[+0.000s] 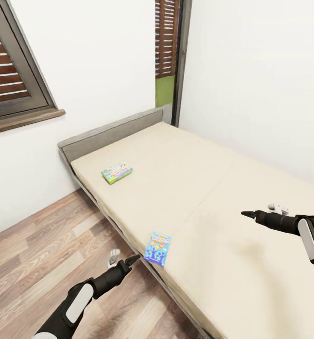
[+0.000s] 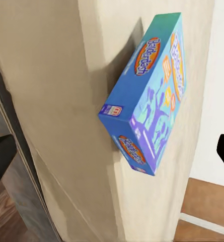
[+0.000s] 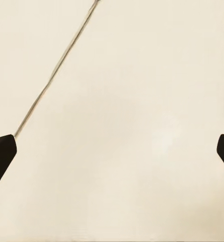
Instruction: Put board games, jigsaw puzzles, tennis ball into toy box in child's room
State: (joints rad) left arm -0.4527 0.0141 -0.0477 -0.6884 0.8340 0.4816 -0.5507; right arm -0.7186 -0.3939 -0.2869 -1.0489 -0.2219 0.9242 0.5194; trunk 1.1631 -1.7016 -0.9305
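Two board games lie on the bed (image 1: 208, 188). A small blue multicolour one (image 1: 157, 247) (image 2: 149, 96) rests at the near edge of the beige sheet. A green-edged white one (image 1: 116, 173) lies farther up, near the headboard. My left gripper (image 1: 124, 261) is open, low over the floor just short of the blue box, whose end face sits between its spread fingertips (image 2: 2, 154). Out to the right, my right gripper (image 1: 259, 212) hovers open above bare sheet, its fingertips (image 3: 1, 151) wide apart. The toy box, table, jigsaw puzzles and tennis ball are out of view.
Wood-plank floor (image 1: 39, 249) runs along the bed's left side. A dark-framed window with a sill (image 1: 15, 89) is on the left wall. Another tall dark-framed window (image 1: 168, 52) stands behind the grey headboard (image 1: 109, 134). A white wall borders the bed's right side.
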